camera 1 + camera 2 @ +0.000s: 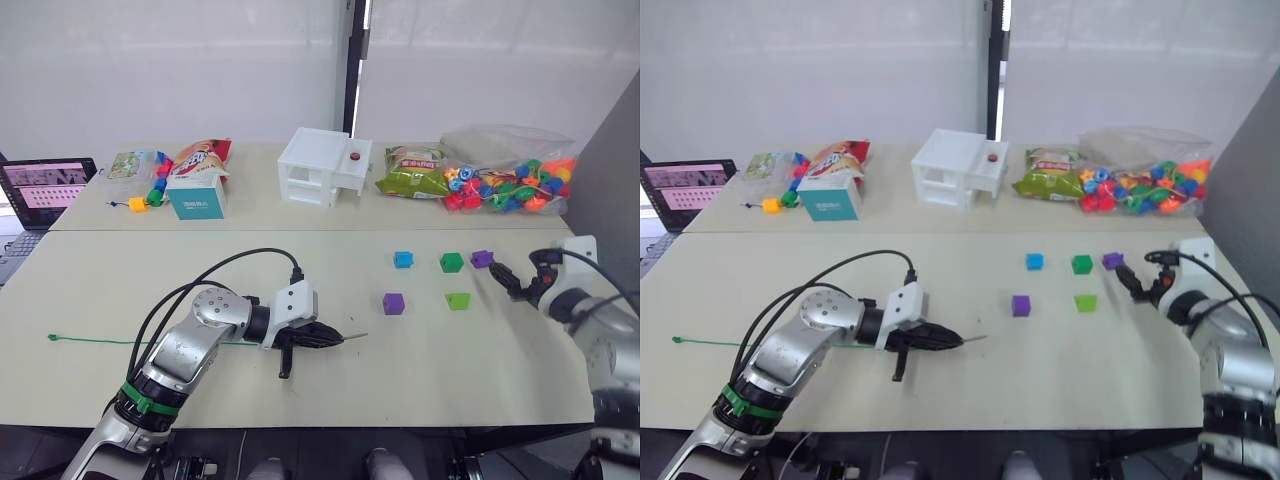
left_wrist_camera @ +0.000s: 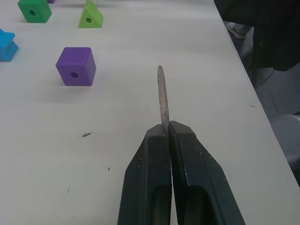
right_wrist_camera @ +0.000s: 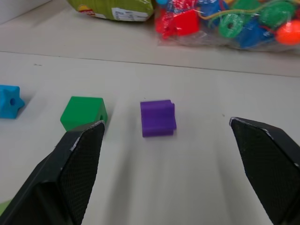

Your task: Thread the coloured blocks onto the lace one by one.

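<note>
Upper right, a clear bag point(image 1: 510, 180) bulges with round beads, the coloured blocks point(image 1: 440, 275) sit mid-right on the pale tabletop point(image 1: 420, 370), left gripper point(image 1: 335, 339) jaws pinch the lace point(image 1: 100, 341) tip, right gripper point(image 3: 164, 154) jaws gape before a purple block point(image 3: 158, 118).

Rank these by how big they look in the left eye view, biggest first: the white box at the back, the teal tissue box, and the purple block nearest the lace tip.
1. White box, clearly largest.
2. Teal tissue box.
3. Purple block, smallest by far, though it sits nearest the camera of the three.
</note>
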Robot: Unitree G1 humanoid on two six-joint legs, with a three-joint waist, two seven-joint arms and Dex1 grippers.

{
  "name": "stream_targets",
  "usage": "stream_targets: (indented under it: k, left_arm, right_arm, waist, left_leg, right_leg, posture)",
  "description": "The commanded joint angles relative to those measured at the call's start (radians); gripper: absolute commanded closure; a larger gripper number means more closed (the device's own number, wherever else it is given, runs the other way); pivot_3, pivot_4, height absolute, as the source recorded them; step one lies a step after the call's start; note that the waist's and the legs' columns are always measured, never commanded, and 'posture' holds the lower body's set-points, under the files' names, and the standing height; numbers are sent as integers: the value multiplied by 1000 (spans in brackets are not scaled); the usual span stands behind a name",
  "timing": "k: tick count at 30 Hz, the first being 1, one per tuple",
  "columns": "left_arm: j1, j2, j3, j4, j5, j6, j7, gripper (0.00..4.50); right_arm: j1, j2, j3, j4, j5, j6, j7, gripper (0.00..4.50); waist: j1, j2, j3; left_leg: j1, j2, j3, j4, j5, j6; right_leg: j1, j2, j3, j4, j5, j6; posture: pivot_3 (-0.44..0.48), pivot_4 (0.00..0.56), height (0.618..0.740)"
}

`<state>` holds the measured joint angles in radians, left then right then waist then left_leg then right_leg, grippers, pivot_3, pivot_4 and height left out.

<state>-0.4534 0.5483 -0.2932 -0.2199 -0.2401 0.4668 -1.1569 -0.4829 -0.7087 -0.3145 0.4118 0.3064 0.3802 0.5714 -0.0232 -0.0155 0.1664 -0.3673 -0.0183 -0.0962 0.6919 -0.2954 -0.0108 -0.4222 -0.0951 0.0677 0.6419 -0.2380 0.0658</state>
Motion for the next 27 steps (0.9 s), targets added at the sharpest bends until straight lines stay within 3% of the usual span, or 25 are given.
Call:
stream_targets:
  k: [1,16,27]
  left_arm:
    - [11,15,21,-66,-30,25,20,4482]
    - [18,31,9,-109,-49,52,60,4482]
    - [22,33,5,-112,-44,52,88,4482]
  right_arm:
    - [-78,-21,20,152,-40,-79,32,0]
    - [-304,-6,107,529,-147,-263,55,0]
    - [-364,36,125,651,-187,-341,36,0]
  waist:
    - [2,0,0]
    - [-20,0,0]
    - [-23,0,0]
  left_leg:
    - [0,0,0,0,0,0]
    - [-1,0,1,0,0,0]
    - [-1,0,1,0,0,0]
  right_leg:
    - [0,0,0,0,0,0]
    - [-1,-1,0,-1,0,0]
    - [-1,-1,0,-1,0,0]
  posture:
    - [0,150,740]
    - [0,150,740]
    - [0,150,740]
